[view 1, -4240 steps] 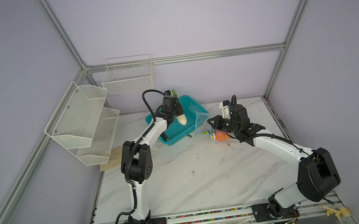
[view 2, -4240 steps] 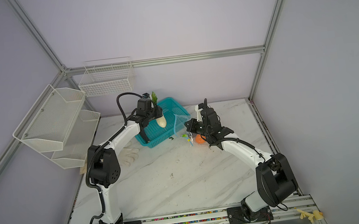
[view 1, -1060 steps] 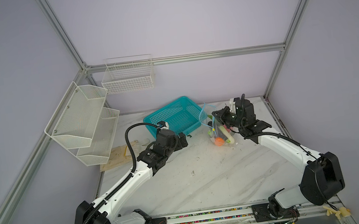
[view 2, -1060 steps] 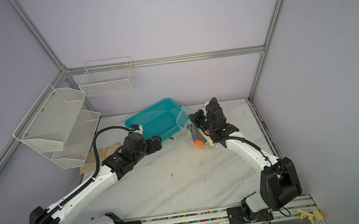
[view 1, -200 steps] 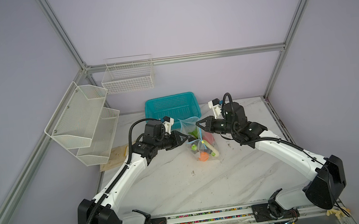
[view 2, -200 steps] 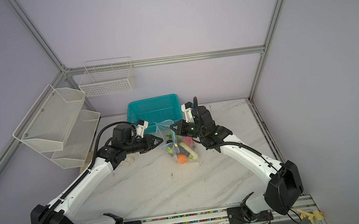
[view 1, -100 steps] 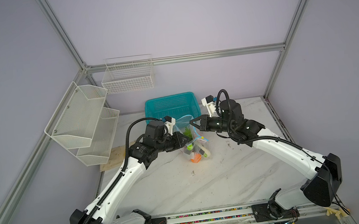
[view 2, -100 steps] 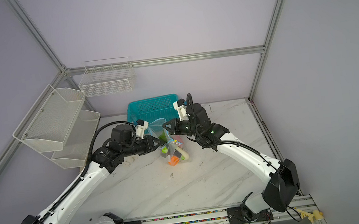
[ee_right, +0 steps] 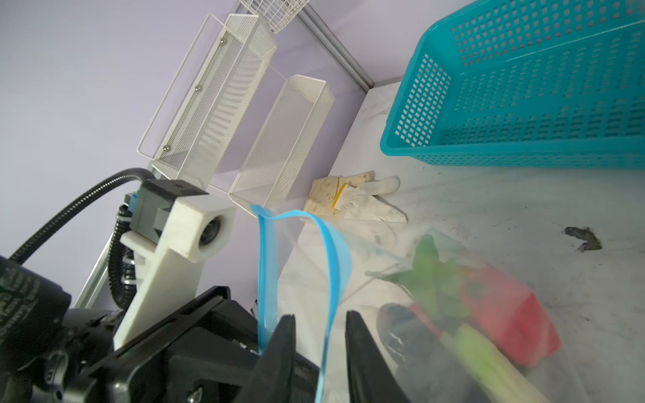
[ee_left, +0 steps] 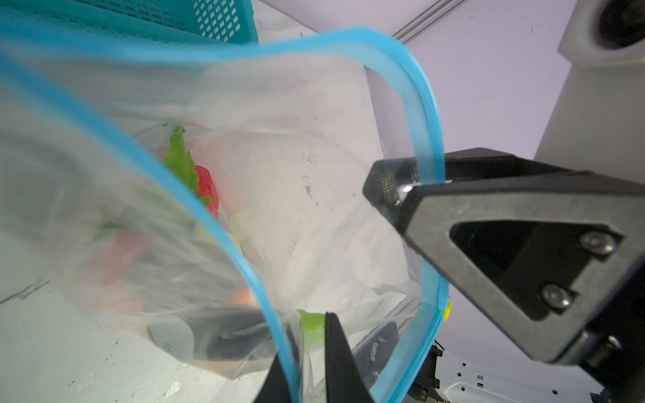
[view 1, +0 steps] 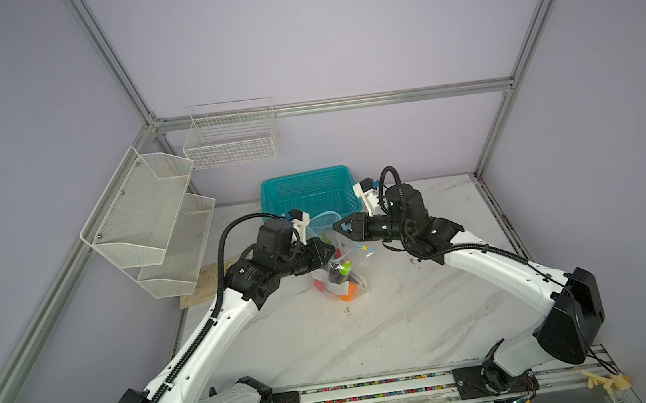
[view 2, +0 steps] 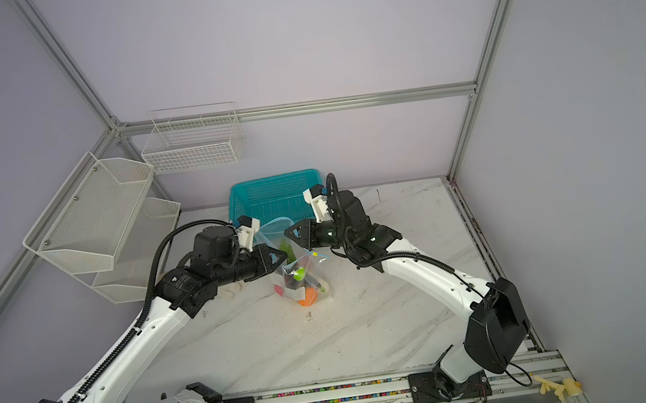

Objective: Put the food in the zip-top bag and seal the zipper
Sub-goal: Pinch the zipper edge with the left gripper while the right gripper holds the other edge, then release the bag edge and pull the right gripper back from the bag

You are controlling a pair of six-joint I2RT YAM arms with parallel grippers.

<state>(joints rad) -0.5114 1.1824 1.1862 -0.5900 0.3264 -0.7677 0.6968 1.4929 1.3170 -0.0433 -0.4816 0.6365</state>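
The clear zip-top bag hangs over the table's middle, bottom resting on the marble. The food lies inside: orange, green, dark and red pieces. The mouth gapes, and the blue zipper runs round it, yellow slider at one end. My left gripper is shut on the near rim strip. My right gripper is open, its jaws apart on either side of the far rim strip.
A teal basket stands just behind the bag. A white glove lies on the table by the left arm. White mesh shelves and a wire basket hang on the left and back walls.
The right gripper's jaws have opened off the bag's rim. The left gripper has closed further on the rim. The right gripper and the bag have shifted a little to the left.
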